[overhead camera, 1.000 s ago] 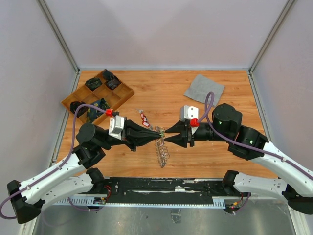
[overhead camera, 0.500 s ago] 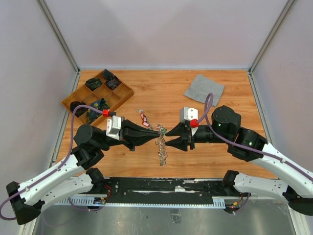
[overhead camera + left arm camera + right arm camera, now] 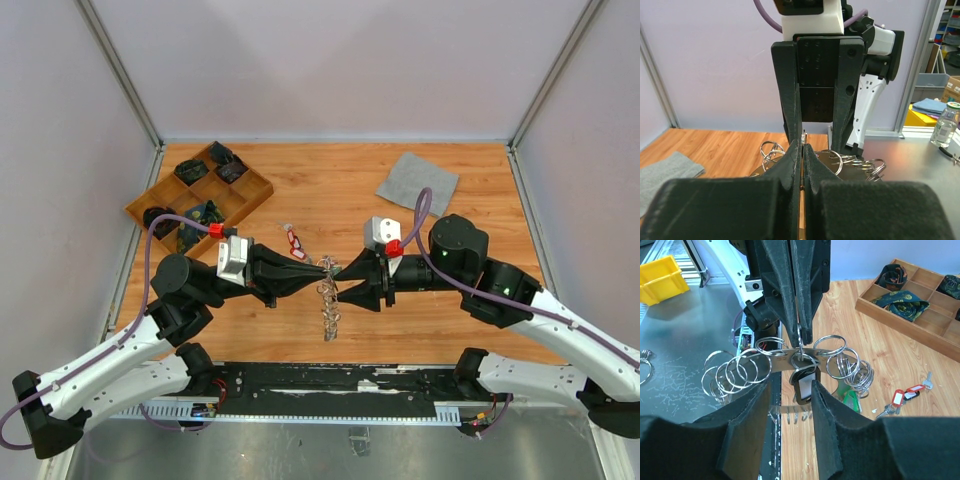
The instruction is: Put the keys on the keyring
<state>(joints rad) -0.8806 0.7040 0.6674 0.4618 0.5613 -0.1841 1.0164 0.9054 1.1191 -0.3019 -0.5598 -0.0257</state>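
- A wooden tray (image 3: 262, 187) with compartments sits at the far left of the surface (image 3: 340, 190), with dark bundled items in its sections.
- The left hand (image 3: 327, 267) reaches in from the left. Its fingers are pressed together and clamped on a thin wire loop of the keyring (image 3: 328, 305); the left wrist view shows the pads meeting with only the wire between them.
- Two red-tagged keys (image 3: 294, 240) lie flat on the surface just beyond the left hand, apart from both hands and from the keyring.
- The keyring hangs in the air between the two hands, off the surface. Its curved band is fringed with many small split rings that droop towards the near edge.
- A black tag (image 3: 804, 383) with a white label hangs from the band directly below the left hand's pinch, and a green tag (image 3: 850, 401) hangs among the rings to one side of it.
- The right hand (image 3: 340, 281) faces the left one from the right with its fingers apart. The black tag sits in the gap between them; whether a pad touches it I cannot tell.
- A grey cloth (image 3: 417, 182) lies flat at the far right, well apart from everything else.
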